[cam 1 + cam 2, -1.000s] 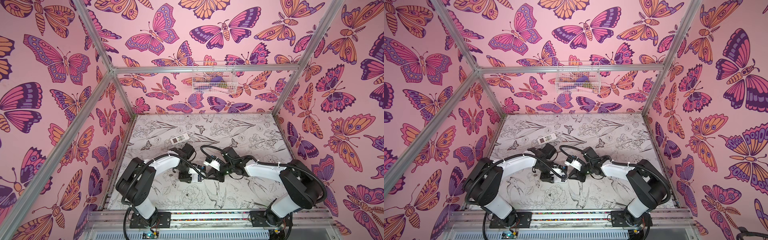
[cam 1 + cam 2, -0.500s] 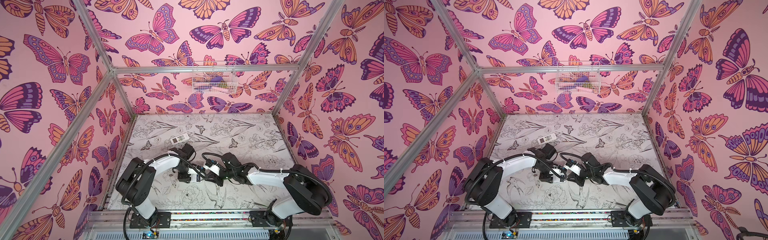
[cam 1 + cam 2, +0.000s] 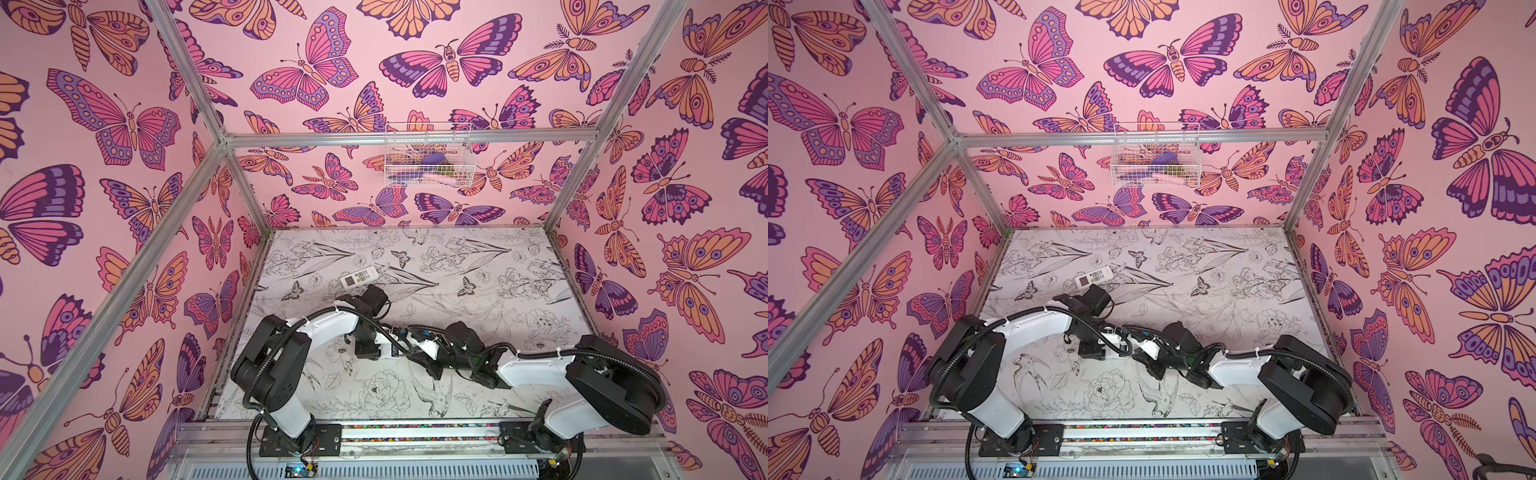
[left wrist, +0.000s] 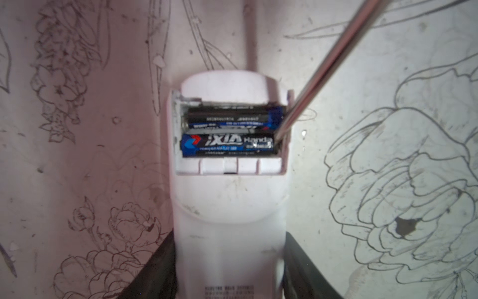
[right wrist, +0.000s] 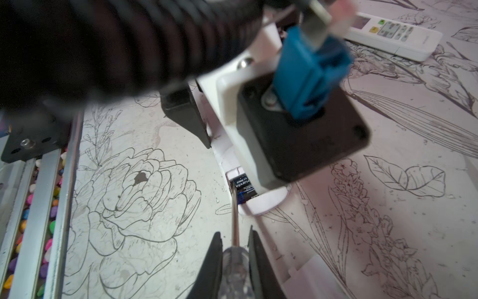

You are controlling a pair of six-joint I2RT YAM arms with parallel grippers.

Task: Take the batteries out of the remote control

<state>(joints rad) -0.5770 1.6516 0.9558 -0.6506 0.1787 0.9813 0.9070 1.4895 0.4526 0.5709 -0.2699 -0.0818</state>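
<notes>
Gripping the white remote [image 4: 227, 214] on the surface [image 4: 388, 64], the left fingers [image 4: 305, 271] frame two black batteries [image 4: 227, 146] in its open compartment, where the right fingers [image 5: 216, 259], closed on a screwdriver [image 5: 234, 233], set its tip at one battery's end.
</notes>
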